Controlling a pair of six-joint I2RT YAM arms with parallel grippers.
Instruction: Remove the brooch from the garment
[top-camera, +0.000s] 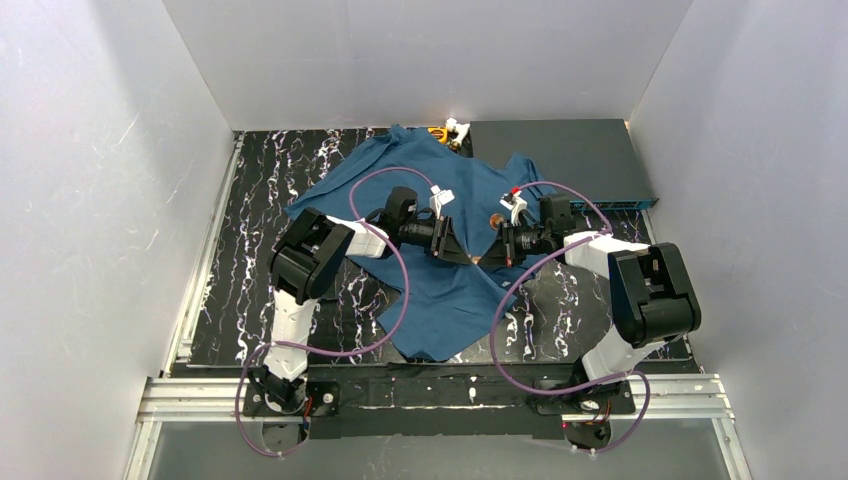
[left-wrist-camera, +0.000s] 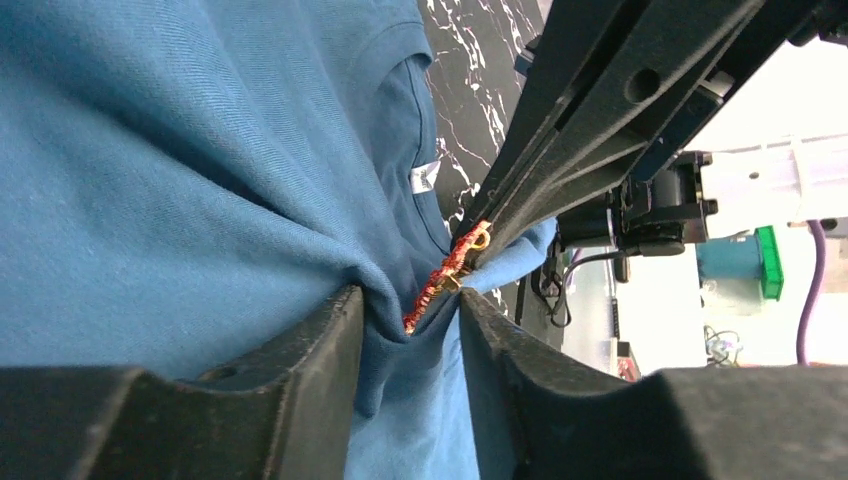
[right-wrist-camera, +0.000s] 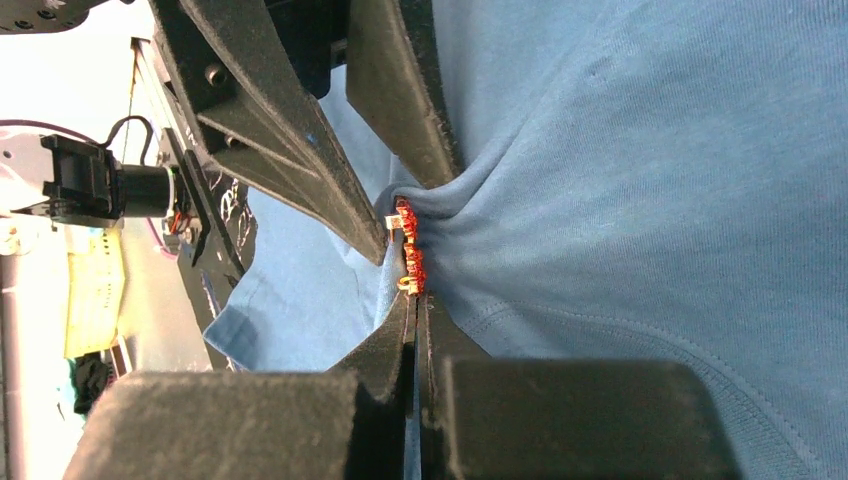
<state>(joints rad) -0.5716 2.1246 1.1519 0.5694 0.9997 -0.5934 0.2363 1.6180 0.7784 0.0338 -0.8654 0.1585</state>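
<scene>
The teal-blue garment lies spread on the black marbled table. A small red and gold brooch is pinned in a bunched fold of it; it also shows in the right wrist view. My left gripper is closing on the fold of cloth just beside the brooch. My right gripper faces it from the right, and in the right wrist view it is shut on the brooch's gold end. The two grippers' tips almost touch. In the top view the brooch is just visible between them.
A flat dark grey box lies at the back right, touching the garment's sleeve. Small orange and white objects sit at the back edge by the collar. White walls close in the left, back and right sides.
</scene>
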